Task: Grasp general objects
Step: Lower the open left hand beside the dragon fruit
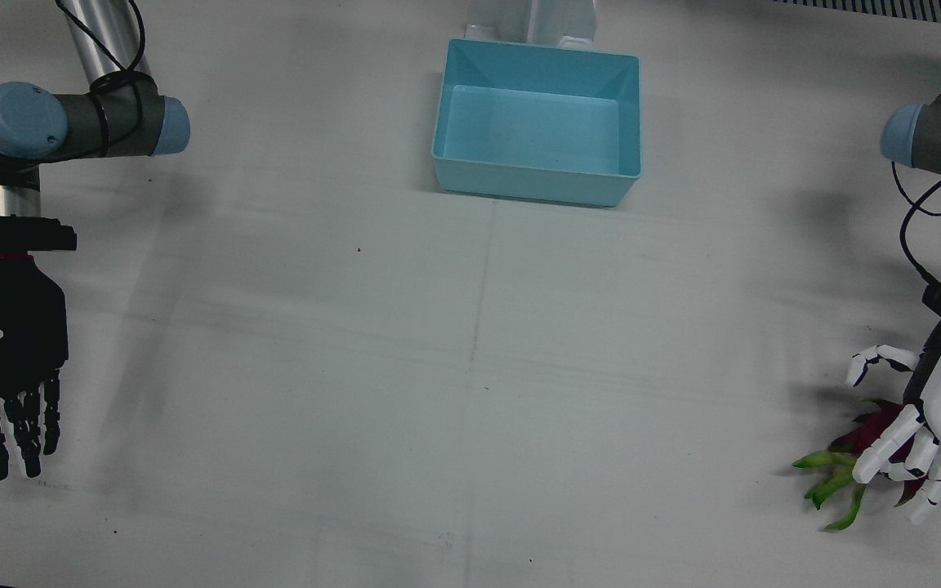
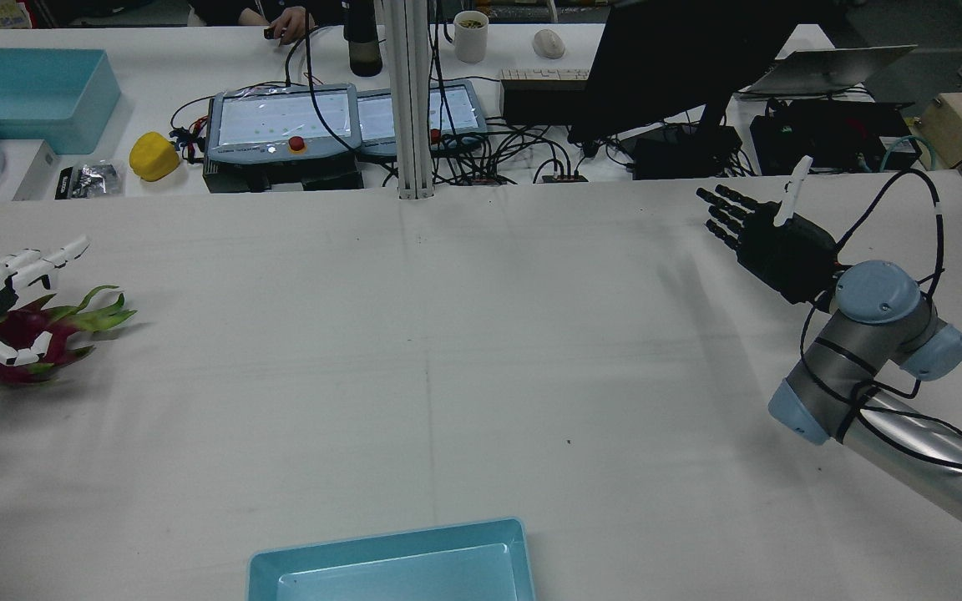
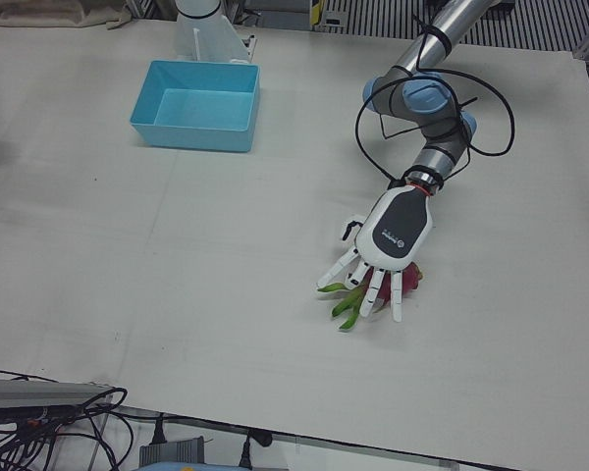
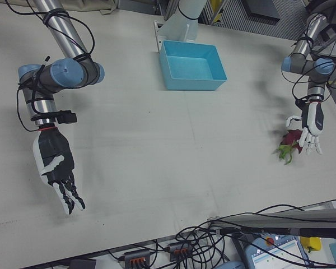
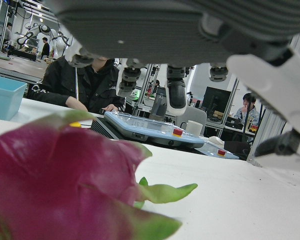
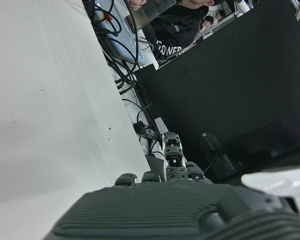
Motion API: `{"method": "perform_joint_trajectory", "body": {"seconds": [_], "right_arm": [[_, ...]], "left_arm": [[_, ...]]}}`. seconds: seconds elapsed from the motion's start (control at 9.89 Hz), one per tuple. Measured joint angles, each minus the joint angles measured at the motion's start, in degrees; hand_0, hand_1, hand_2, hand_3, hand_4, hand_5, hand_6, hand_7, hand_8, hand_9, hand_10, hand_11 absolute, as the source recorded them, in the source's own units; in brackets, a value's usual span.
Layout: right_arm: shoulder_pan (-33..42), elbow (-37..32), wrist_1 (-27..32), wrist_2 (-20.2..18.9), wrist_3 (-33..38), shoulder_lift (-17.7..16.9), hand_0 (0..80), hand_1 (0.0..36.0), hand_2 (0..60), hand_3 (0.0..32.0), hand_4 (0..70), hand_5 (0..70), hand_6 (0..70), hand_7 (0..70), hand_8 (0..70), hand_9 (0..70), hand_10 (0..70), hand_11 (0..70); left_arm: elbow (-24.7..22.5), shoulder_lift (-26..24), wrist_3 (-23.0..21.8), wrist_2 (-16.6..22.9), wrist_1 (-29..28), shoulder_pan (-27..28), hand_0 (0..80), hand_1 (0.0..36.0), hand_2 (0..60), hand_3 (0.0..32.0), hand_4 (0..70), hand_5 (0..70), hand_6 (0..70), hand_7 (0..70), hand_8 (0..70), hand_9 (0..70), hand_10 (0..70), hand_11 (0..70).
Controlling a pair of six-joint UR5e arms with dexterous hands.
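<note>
Dragon fruit (image 3: pixel 404 282): near worktop (image 1: pixel 470 367) left edge, under white left hand (image 3: pixel 385 250), fingers spread over it, not closed. Judgement: settle lower, wrap the body, avoid leaf tips. Black right hand (image 1: pixel 9 351): open, empty, right edge. Blue bin (image 1: pixel 537 122): robot-side edge; middle clear.

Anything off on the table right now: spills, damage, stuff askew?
Nothing stands out. The dragon fruit lies intact on the table under the open left hand; the blue bin sits upright and empty; the right hand hovers open, holding nothing.
</note>
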Motion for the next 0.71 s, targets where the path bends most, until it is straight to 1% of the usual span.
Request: {"method": "perform_joint_trajectory", "body": {"seconds": [0.1, 0.2, 0.3, 0.4, 0.51, 0.61, 0.71], "right_arm": [[0.0, 0.0, 0.0, 0.0, 0.0, 0.0, 0.0, 0.0, 0.0, 0.0, 0.0, 0.0, 0.0, 0.0, 0.0, 0.0, 0.0, 0.0], [0.0, 0.0, 0.0, 0.0, 0.0, 0.0, 0.0, 0.0, 0.0, 0.0, 0.0, 0.0, 0.0, 0.0, 0.0, 0.0, 0.0, 0.0], [0.0, 0.0, 0.0, 0.0, 0.0, 0.0, 0.0, 0.0, 0.0, 0.0, 0.0, 0.0, 0.0, 0.0, 0.0, 0.0, 0.0, 0.0], [0.0, 0.0, 0.0, 0.0, 0.0, 0.0, 0.0, 0.0, 0.0, 0.0, 0.0, 0.0, 0.0, 0.0, 0.0, 0.0, 0.0, 0.0], [0.0, 0.0, 0.0, 0.0, 0.0, 0.0, 0.0, 0.0, 0.0, 0.0, 0.0, 0.0, 0.0, 0.0, 0.0, 0.0, 0.0, 0.0], [0.0, 0.0, 0.0, 0.0, 0.0, 0.0, 0.0, 0.0, 0.0, 0.0, 0.0, 0.0, 0.0, 0.0, 0.0, 0.0, 0.0, 0.0], [0.0, 0.0, 0.0, 0.0, 0.0, 0.0, 0.0, 0.0, 0.0, 0.0, 0.0, 0.0, 0.0, 0.0, 0.0, 0.0, 0.0, 0.0]], "left_arm": [[0.1, -0.96, 0.88, -0.99, 1.32, 1.71, 0.0, 0.7, 35.8, 32.0, 0.0, 0.0, 0.0, 37.8, 0.0, 6.1, 0.0, 0.0], [0.25, -1.98, 1.6, -1.62, 2.54, 2.89, 0.0, 0.2, 38.8, 32.0, 0.0, 0.0, 0.0, 40.2, 0.0, 6.6, 0.0, 0.0], [0.42, -2.63, 2.17, -1.89, 3.24, 3.47, 0.0, 0.0, 39.8, 32.0, 0.0, 0.0, 0.0, 34.5, 0.0, 5.5, 0.0, 0.0], [0.59, -3.02, 2.77, -2.01, 3.61, 3.76, 0.0, 0.0, 35.0, 32.0, 0.0, 0.0, 0.0, 24.0, 0.0, 3.4, 0.0, 0.0], [0.68, -3.2, 3.15, -2.02, 3.84, 3.85, 0.0, 0.0, 32.2, 32.0, 0.0, 0.0, 0.0, 17.1, 0.0, 2.0, 0.0, 0.0], [0.73, -3.17, 3.33, -2.02, 4.02, 3.84, 0.0, 0.0, 27.8, 32.0, 0.0, 0.0, 0.0, 13.9, 0.0, 1.3, 0.0, 0.0], [0.76, -3.06, 3.4, -1.96, 4.13, 3.74, 0.0, 0.0, 24.6, 32.0, 0.0, 0.0, 0.0, 16.2, 0.0, 1.8, 0.0, 0.0]]}}
